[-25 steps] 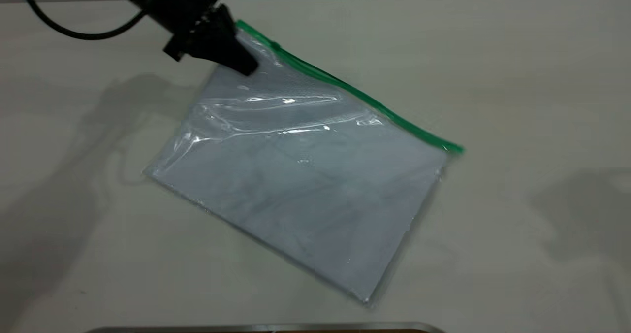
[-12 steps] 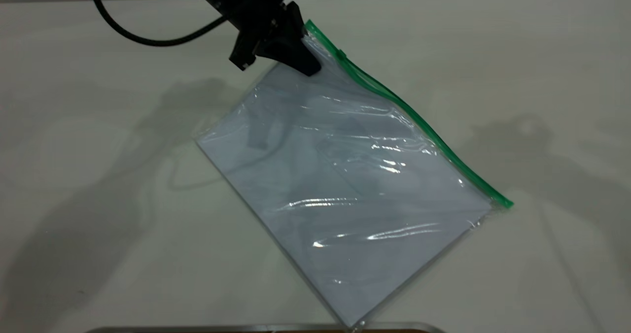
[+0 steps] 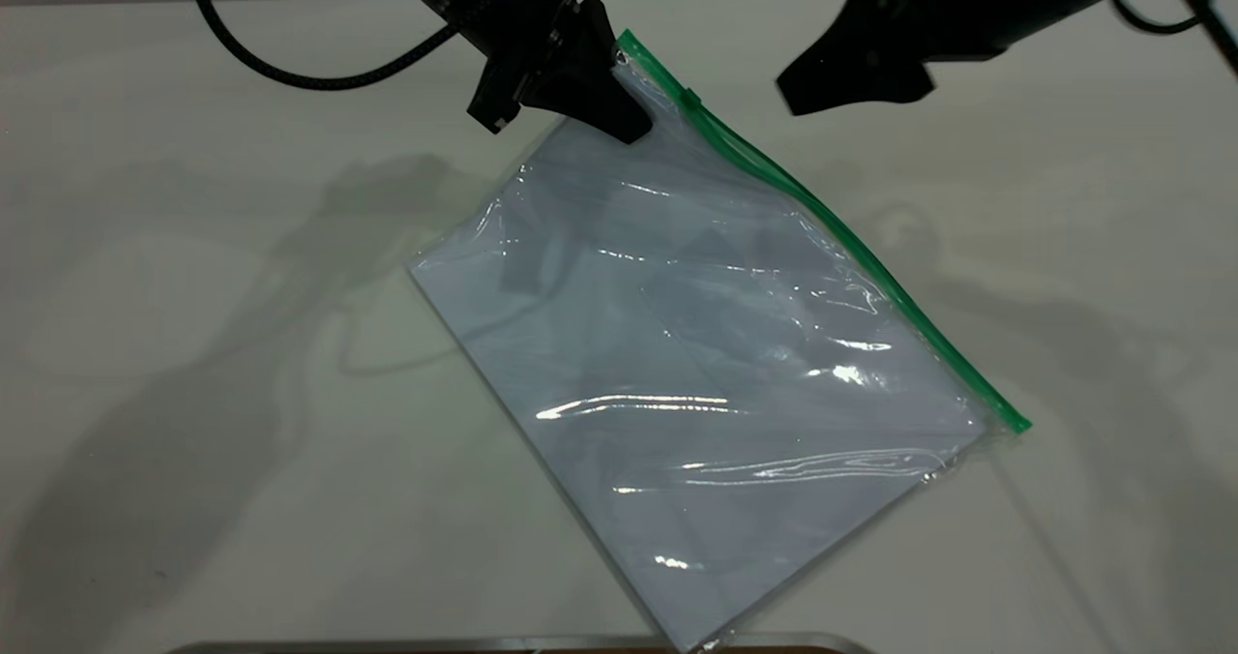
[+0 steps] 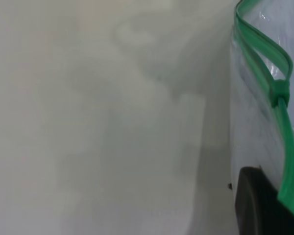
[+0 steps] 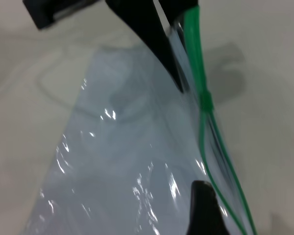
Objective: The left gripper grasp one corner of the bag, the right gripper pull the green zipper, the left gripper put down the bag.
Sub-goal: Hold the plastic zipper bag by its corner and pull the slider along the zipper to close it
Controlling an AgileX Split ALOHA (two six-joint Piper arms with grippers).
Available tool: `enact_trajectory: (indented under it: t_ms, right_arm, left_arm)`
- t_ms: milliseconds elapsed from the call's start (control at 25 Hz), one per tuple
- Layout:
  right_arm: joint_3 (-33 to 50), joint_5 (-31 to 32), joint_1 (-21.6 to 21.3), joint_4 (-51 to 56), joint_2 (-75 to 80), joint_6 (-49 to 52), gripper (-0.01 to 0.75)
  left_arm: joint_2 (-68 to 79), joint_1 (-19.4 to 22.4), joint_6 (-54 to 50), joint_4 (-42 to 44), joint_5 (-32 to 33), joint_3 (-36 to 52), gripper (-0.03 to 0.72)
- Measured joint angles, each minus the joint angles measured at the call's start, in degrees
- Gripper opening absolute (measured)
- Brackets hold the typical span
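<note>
My left gripper [image 3: 619, 117] is at the top middle of the exterior view, shut on the bag's [image 3: 716, 364] upper corner and holding it raised. The clear bag with white sheets slopes down to the table, its low corner near the front edge. The green zipper [image 3: 851, 248] runs down the bag's right edge, with the slider tab [image 3: 689, 99] just right of the left gripper. The tab also shows in the left wrist view [image 4: 280, 92] and the right wrist view [image 5: 206, 103]. My right gripper [image 3: 849, 93] hovers open at the upper right, apart from the bag, one fingertip [image 5: 203, 196] showing.
The pale table [image 3: 193, 393] spreads round the bag. A metal rim [image 3: 522, 645] lies along the front edge under the bag's low corner. The left arm's black cable [image 3: 290, 69] loops at the top left.
My left gripper has carried the bag's corner to the right, and the bag has swung steeper. My right gripper has come into view at the upper right.
</note>
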Motion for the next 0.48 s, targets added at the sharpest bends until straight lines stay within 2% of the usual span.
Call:
enact_trajectory:
  t_ms: [160, 480]
  right_arm:
    - [-2.11, 3.32, 0.0, 1.62, 2.69, -1.81, 0.53]
    - [-3.72, 6.08, 0.0, 3.11, 6.01, -2.33, 0.53]
  left_arm:
    - [0.0, -0.22, 0.17, 0.0, 0.85, 0.0, 0.053]
    - [0.0, -1.4, 2.45, -2.04, 1.17, 0.0, 0.053]
